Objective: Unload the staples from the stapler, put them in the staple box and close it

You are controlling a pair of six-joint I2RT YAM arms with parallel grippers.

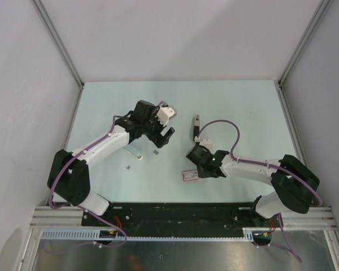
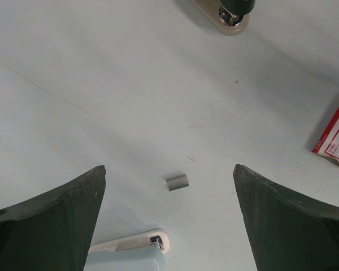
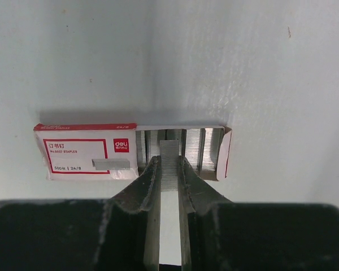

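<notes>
Grey metal staples in a short strip (image 3: 169, 148) are pinched tight in the right gripper (image 3: 169, 161) — just over the open end of the flat red-and-white cardboard staple box (image 3: 85, 151). The small black-topped stapler (image 1: 196, 127) lies on the pale table (image 1: 237, 107), a little way past the box. The left gripper (image 2: 169, 169) hangs wide open, holding nothing, above one more little grey staple bit (image 2: 177, 182). This looks like the putting-away step. Next, the strip needs laying flat in the box, then a gentle let-go — and that loose bit may want picking up.
</notes>
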